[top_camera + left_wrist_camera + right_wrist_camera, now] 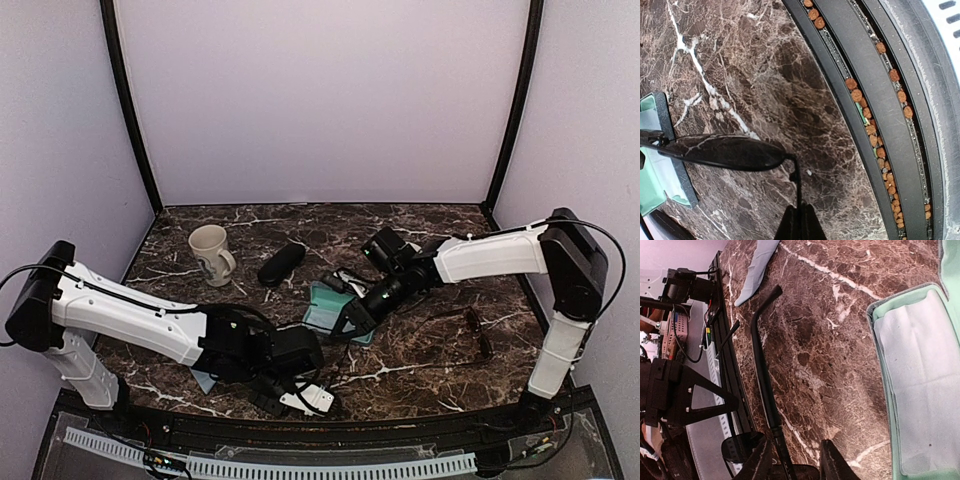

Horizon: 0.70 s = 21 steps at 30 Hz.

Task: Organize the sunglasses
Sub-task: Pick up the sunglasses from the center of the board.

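My left gripper (800,220) is shut on the thin arm of a pair of dark sunglasses (725,151), held just above the marble near the table's front edge. My right gripper (796,460) is open, its fingers either side of the other arm of the same sunglasses (762,375), with a dark lens (740,447) beside the left finger. In the top view both grippers, the left (318,378) and the right (345,322), meet at the table's middle front. A second pair of sunglasses (478,330) lies on the table to the right.
An open teal-lined case (322,305) with a white cloth (920,380) lies by the right gripper. A black oblong case (281,263) and a cream mug (210,252) stand further back left. A blue-grey flat piece (757,270) lies under the left arm. The front rail (880,115) is close.
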Tool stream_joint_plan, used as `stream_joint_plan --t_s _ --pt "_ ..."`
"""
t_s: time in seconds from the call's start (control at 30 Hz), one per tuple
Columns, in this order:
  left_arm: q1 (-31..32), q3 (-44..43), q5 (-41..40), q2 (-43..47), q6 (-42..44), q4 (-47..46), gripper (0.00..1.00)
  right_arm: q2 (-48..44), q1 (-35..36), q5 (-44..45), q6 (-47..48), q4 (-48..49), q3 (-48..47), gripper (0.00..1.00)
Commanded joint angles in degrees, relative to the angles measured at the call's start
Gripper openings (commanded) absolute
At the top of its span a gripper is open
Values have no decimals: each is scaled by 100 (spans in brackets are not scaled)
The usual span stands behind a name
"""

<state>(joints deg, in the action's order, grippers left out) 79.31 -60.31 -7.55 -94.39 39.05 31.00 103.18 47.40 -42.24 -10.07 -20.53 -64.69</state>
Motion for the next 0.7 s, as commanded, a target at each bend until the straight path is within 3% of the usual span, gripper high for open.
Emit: stream_joint_plan --t_s 0.0,0.3,0.67 --pt "49 111 -211 214 191 -116 0 -113 -67 -425 -42 270 112 28" --pt "106 218 -305 252 231 -251 0 -74 -169 -660 -223 498 178 25" --pt "119 359 -387 311 251 -373 1 5 -252 -698 -310 507 169 4"
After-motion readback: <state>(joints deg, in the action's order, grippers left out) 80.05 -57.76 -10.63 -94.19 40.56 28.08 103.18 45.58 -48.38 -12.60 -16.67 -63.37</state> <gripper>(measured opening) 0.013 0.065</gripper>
